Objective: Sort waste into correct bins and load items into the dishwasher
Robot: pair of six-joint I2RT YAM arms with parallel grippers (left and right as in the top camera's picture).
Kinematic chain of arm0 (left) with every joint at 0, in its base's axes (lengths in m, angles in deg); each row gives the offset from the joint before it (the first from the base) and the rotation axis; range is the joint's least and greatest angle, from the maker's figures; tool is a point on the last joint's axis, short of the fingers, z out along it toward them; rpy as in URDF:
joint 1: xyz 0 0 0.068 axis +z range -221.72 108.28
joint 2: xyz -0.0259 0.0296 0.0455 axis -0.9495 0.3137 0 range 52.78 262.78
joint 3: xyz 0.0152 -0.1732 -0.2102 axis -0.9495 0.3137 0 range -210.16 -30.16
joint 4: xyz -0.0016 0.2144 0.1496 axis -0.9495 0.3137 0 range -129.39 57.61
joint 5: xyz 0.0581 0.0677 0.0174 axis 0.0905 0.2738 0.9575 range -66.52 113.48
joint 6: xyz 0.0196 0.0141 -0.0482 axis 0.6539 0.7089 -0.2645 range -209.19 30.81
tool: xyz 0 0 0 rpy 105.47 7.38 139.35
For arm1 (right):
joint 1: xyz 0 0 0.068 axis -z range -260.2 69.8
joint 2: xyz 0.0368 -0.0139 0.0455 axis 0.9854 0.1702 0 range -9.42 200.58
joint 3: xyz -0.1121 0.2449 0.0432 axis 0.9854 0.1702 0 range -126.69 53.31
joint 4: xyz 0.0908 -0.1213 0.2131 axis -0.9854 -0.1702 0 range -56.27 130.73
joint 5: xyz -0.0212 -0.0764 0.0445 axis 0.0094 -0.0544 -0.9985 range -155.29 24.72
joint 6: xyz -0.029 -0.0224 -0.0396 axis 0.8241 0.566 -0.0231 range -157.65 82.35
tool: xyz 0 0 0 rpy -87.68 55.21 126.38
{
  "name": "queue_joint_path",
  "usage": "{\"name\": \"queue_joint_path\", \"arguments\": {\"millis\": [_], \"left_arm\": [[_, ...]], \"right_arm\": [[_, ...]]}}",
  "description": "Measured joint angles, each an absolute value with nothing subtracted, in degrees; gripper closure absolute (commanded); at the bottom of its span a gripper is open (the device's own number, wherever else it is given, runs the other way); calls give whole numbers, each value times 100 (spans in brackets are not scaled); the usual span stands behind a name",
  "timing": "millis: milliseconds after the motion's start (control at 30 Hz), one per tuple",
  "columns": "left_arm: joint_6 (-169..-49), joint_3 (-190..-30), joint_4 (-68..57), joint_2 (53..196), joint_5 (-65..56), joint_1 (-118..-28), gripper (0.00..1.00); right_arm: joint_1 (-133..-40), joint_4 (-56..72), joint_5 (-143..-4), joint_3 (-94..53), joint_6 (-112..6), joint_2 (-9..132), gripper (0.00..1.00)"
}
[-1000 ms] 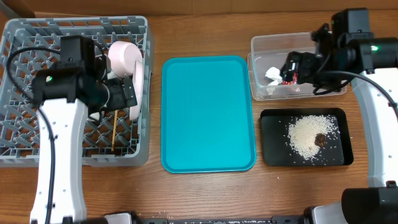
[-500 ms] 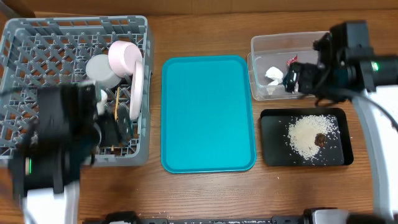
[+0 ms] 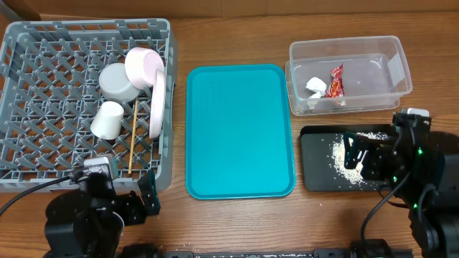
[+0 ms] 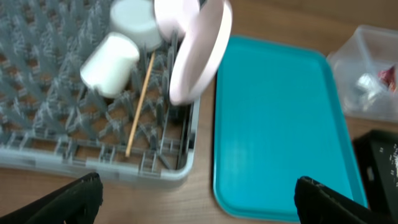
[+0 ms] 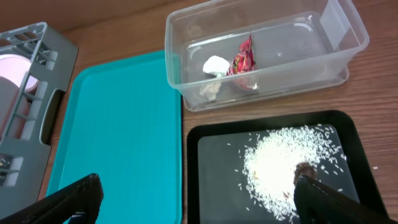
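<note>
At the left, the grey dish rack [image 3: 86,27] has all the dishes in its right part. The pale grey bowl [image 3: 117,81] sits on the lattice, and the small white cup [image 3: 107,120] lies on its side just in front of it. The small pink bowl [image 3: 143,66] leans on the large pink plate [image 3: 158,100]. The large plate stands on its edge along the right wall of the rack, and I judge that the lattice and the wall hold it upright. The thin wooden stick [image 3: 132,136] lies flat on the grid between the cup and the large plate.

The left gripper [image 4: 196,182] is high at the near right corner of the rack, above the wooden table [image 3: 237,222]. Its jaws are spread wide and nothing is between them.

In the middle, the teal tray [image 3: 240,129] carries nothing.

At the right, the clear plastic tub [image 3: 344,41] holds the dry waste. The red wrapper [image 3: 336,81] and the crumpled white paper scrap [image 3: 315,84] lie just beside each other, near its left wall. In front of the tub, the flat black tray [image 5: 199,134] holds the food waste: a heap of white rice grains [image 5: 280,165] with the small brown lump [image 5: 305,171] at its right side. So each kind of waste is in its own bin.

The right gripper [image 5: 196,183] hovers over the black tray with its jaws also spread wide, holding nothing. In the overhead view its arm hides a part of the rice.

From how things lie, I judge the sorting and the loading to be done.
</note>
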State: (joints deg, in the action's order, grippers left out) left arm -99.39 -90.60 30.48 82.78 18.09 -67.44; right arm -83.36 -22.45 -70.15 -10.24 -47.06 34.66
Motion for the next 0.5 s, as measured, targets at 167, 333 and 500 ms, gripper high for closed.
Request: {"name": "queue_joint_path", "arguments": {"millis": [167, 333, 500], "left_arm": [[-9976, -9041, 3583, 8278, 1807, -6744, 0], [-9976, -9038, 3704, 8278, 1809, -6744, 0], [-9976, -9038, 3717, 8278, 1807, -6744, 0]], "right_arm": [[-8336, -2341, -6975, -1011, -4708, 3461, 0], [-8336, -2339, -6973, -1009, -4708, 3523, 0], [-8336, -2339, -6973, -1009, -4708, 3544, 0]]}}
